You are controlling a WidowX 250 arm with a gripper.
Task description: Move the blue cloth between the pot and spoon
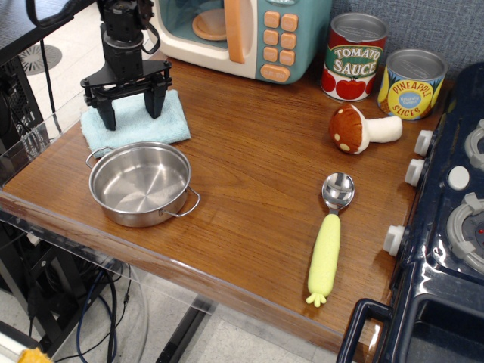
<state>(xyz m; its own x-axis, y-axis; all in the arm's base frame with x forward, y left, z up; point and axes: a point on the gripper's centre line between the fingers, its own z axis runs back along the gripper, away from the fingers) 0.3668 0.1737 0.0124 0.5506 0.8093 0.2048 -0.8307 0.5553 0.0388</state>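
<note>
The blue cloth (171, 124) lies flat at the back left of the wooden table, just behind the steel pot (141, 184). My gripper (133, 118) stands upright over the cloth with its two black fingers spread wide, tips down on or just above the cloth's near half. I cannot tell if they touch it. The spoon (330, 242), with a silver bowl and a yellow-green handle, lies at the front right, far from the cloth. A wide stretch of bare wood separates pot and spoon.
A toy microwave (240, 34) stands at the back. A tomato sauce can (354, 57), a pineapple can (411, 84) and a toy mushroom (361, 128) are at the back right. A toy stove (446, 227) borders the right side. The table edge (45, 204) runs close by the pot.
</note>
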